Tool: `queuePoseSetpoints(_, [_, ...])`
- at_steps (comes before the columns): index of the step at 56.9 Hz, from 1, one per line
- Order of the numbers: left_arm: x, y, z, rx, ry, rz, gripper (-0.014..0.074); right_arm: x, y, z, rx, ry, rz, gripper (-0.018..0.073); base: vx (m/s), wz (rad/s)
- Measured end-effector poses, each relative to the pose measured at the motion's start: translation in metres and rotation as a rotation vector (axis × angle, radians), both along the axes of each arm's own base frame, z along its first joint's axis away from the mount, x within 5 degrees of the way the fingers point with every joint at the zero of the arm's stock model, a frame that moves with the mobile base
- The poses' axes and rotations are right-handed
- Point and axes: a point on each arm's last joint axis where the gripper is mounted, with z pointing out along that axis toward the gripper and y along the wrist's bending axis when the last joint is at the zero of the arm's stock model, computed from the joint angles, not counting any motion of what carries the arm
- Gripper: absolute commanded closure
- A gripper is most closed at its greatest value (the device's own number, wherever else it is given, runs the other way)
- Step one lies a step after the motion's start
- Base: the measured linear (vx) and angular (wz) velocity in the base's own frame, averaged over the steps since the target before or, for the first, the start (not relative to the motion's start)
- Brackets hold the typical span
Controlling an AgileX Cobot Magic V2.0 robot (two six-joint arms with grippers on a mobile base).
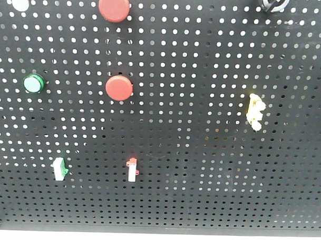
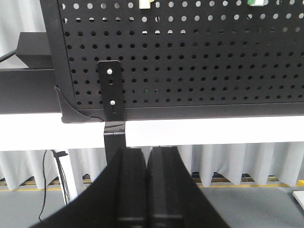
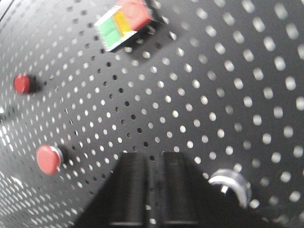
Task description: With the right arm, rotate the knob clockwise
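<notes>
The knob [image 3: 231,186], a small silvery ring with a dark centre, sits on the black pegboard [image 3: 228,85] low at the right of the right wrist view. It also shows cut off at the top edge of the front view [image 1: 274,3]. My right gripper [image 3: 153,156] is close to the board, just left of the knob and not touching it. Its jaws stand a narrow slit apart, empty, and board holes show through the gap. My left gripper [image 2: 147,149] is shut and empty below the board's lower edge. Neither arm shows in the front view.
Two red round buttons [image 1: 114,6] [image 1: 119,88], a green button [image 1: 33,83], a yellow piece [image 1: 255,110] and small switches [image 1: 132,170] [image 1: 59,168] sit on the pegboard [image 1: 200,179]. A red-yellow-green block [image 3: 124,21] is above my right gripper. A bracket [image 2: 110,90] holds the board.
</notes>
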Motion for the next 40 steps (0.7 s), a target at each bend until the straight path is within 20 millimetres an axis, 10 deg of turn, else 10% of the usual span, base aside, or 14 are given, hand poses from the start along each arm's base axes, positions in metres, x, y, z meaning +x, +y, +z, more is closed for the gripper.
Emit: queuePoseSetpoints(40, [0.0, 0.0, 0.0, 0.0, 0.0, 0.0, 0.0603, -0.0022, 0.0062, -0.0017, -0.098, -0.026, 0.036, 0.023, 0.0, 0.0])
